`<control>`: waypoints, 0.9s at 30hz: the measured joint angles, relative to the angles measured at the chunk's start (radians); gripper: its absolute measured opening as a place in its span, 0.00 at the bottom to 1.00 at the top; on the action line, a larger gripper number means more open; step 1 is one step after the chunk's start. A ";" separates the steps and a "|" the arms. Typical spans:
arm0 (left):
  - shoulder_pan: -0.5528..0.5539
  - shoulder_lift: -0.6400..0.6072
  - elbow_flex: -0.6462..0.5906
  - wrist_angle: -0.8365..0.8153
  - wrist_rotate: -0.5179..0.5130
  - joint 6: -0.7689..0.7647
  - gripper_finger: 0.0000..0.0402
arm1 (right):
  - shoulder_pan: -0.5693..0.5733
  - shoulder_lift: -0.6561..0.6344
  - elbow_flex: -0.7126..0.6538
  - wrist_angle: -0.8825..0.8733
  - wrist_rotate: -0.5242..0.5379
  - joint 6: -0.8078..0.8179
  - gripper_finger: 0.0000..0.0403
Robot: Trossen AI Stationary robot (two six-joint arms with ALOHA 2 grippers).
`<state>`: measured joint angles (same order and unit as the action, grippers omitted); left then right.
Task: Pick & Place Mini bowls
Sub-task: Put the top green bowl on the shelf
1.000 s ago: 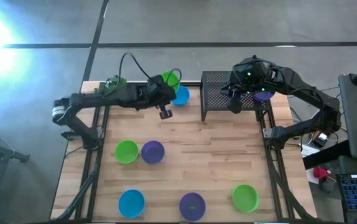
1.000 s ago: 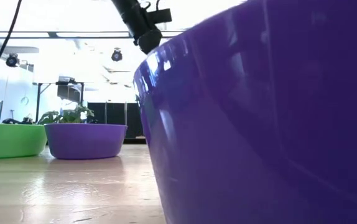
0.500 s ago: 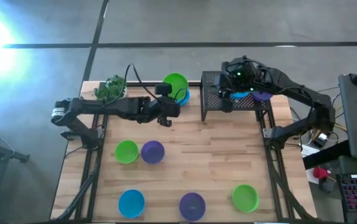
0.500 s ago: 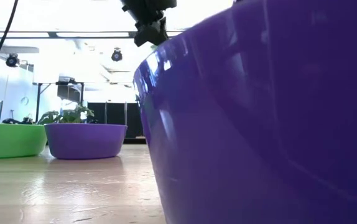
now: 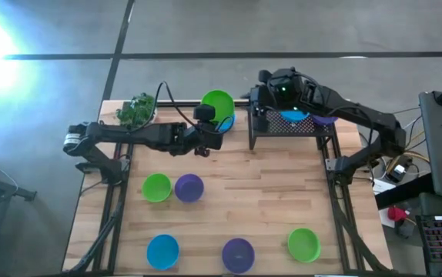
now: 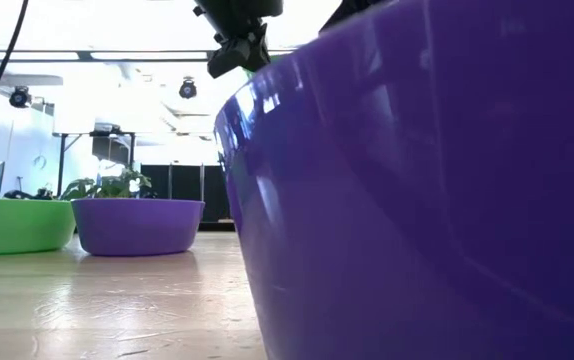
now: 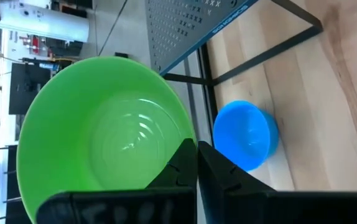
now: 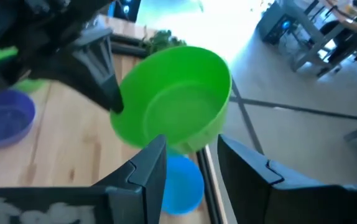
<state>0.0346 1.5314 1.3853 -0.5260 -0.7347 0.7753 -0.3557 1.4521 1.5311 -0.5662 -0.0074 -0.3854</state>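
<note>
With left claw (image 7: 194, 168) pinched on the rim of a green bowl (image 5: 218, 104), holds it lifted over a blue bowl (image 5: 228, 121) at the table's (image 5: 229, 215) back edge, probably to carry it clear into the rack (image 5: 282, 135) just beside. Has the right claw (image 8: 191, 142) partly open at the rack's left end, facing the green bowl, empty, perhaps ready to receive it. Leaves five bowls toward the front, two of them nearly touching, open side up for later rim grabs.
</note>
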 joint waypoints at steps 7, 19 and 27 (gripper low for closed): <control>0.000 0.000 0.000 0.002 -0.001 0.016 0.00 | 0.000 0.049 0.000 0.064 0.009 0.068 0.34; -0.030 0.000 0.000 0.002 -0.025 0.022 0.00 | -0.002 0.114 0.000 0.106 0.109 0.096 0.30; -0.048 0.000 0.000 0.002 -0.051 0.038 0.00 | -0.002 0.117 0.000 0.106 0.137 0.098 0.29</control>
<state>-0.0135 1.5318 1.3853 -0.5243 -0.7860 0.8135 -0.3576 1.5692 1.5314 -0.4606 0.1293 -0.2877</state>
